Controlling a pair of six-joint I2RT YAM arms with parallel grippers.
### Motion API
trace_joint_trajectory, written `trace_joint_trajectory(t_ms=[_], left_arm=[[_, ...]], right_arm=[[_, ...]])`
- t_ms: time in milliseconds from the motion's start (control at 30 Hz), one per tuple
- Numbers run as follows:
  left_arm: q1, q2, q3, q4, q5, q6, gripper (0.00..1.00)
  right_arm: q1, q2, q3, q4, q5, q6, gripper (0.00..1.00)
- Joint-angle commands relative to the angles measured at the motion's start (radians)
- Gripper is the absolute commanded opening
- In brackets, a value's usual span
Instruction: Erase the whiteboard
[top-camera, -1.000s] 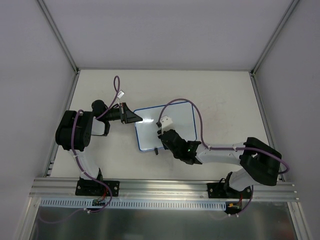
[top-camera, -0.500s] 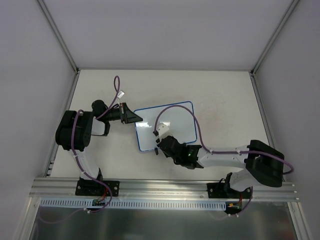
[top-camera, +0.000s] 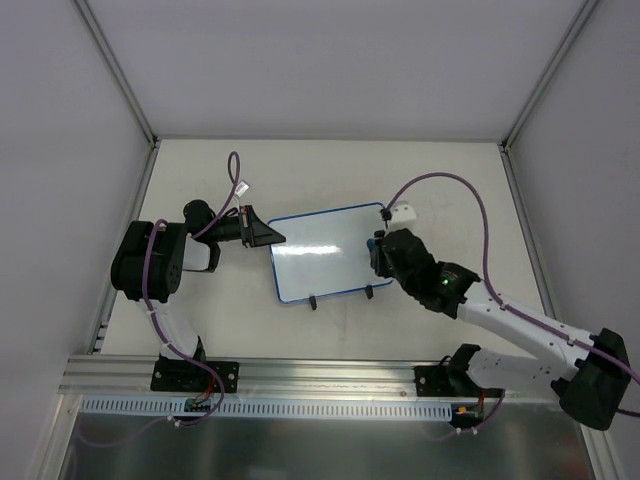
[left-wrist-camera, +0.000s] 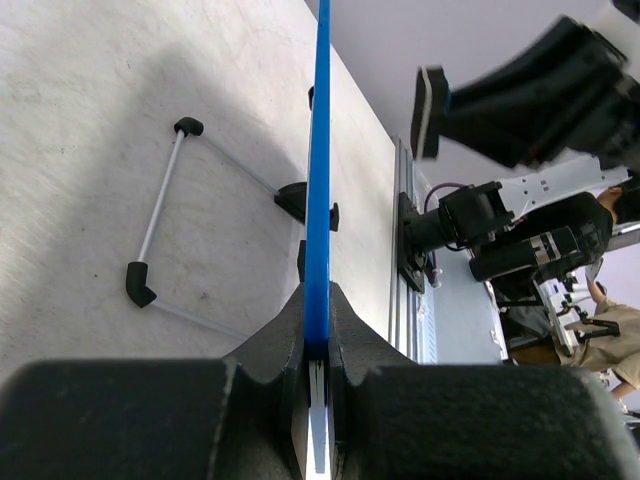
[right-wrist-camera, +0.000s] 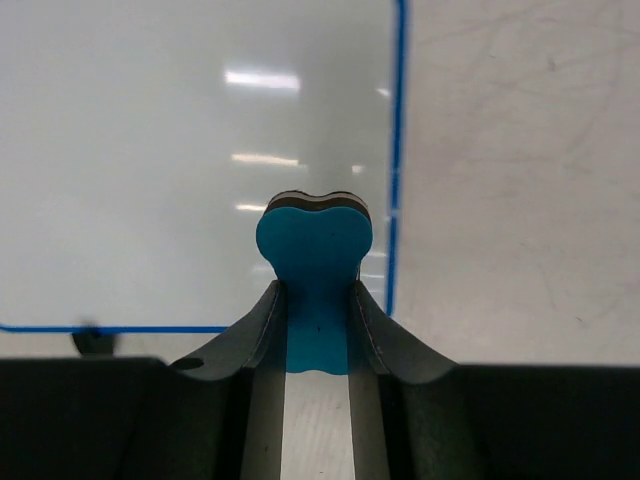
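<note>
Whiteboard (top-camera: 325, 252) sits mid-frame in the top view on the tabletop (top-camera: 450, 190), long side roughly left-right, two black feet (top-camera: 313, 302) on its lower edge. Left end effector (top-camera: 268, 237) is clenched on the board's left edge. The left wrist view shows the thin blue frame pinched straight between the fingers (left-wrist-camera: 270, 335). Right end effector (top-camera: 378, 245) is at the board's right edge, about halfway down, clamped on a blue eraser (right-wrist-camera: 315, 240) whose dark felt face points at the board. The eraser is over the surface just inside the right frame. Contact or a small gap, cannot tell from these views.

The surface looks clean, with no marks visible, though glare streaks in the right wrist view could hide faint ink.

Handling judgement: the board is probably light, thin and stiff, with a glossy, slick face. It would likely skate or tip on its feet under a wiping push, so it needs bracing. The best hold is the frame edge, as the left arm has it, away from the writing area and the feet. The eraser looks like soft foam and squeezes slightly in the grip, so moderate downward pressure should do.
</note>
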Motion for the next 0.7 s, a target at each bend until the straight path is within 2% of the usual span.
trace_joint_trajectory(t_ms=[0,33,167,267,467,667], left_arm=[[-0.012,-0.021,-0.007,0.343,0.041,0.018,0.0],[-0.012,-0.02,-0.007,0.343,0.039,0.018,0.0],[-0.012,-0.013,-0.002,0.343,0.039,0.012,0.0],[-0.011,-0.015,-0.003,0.343,0.041,0.014,0.0],[-0.011,-0.012,0.001,0.343,0.039,0.009,0.0],[-0.011,-0.013,0.003,0.343,0.039,0.009,0.0]], right_arm=[[-0.151,-0.099,-0.036,-0.137,-0.1,0.08,0.0],[-0.239,-0.132,-0.047,-0.144,-0.126,0.081,0.0],[-0.46,-0.129,-0.071,-0.158,-0.343,0.083,0.0],[-0.556,-0.069,-0.08,-0.158,-0.399,0.087,0.0],[-0.639,0.063,-0.1,-0.092,-0.443,0.1,0.0],[-0.643,0.166,-0.122,-0.001,-0.398,0.107,0.0]])
